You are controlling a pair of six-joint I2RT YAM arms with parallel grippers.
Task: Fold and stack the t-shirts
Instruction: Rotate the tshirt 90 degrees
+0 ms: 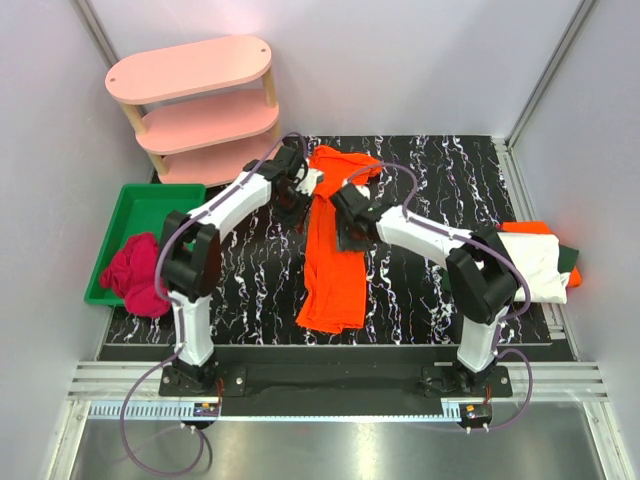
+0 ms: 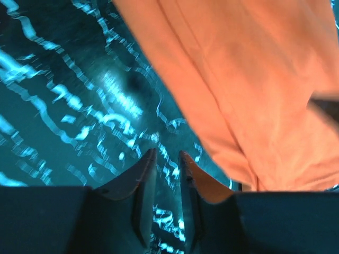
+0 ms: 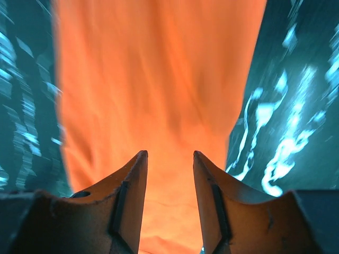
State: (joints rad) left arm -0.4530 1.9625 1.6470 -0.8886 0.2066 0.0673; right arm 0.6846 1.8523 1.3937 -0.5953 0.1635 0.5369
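Two claws are hovering empty. The left claw point(image 2: 167, 154) is gaping a little over the table point(image 1: 440, 175), orange t-shirt point(image 1: 336, 262) at its 2 o'clock. The right claw point(image 3: 169, 154) is gaping wider right above that shirt.

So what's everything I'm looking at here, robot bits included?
orange t-shirt: one, bright orange, long strip mid-table
t-shirt pile: one, white on top, dark green and orange edges beneath, table's right edge
tray: one, green, left of table
cloth: one, crimson, bunched at tray's near end
shelf: one, pink, three tiers, far left
table: one, black, white veins
left gripper: slightly open, empty, beside orange t-shirt
right gripper: open, above orange t-shirt
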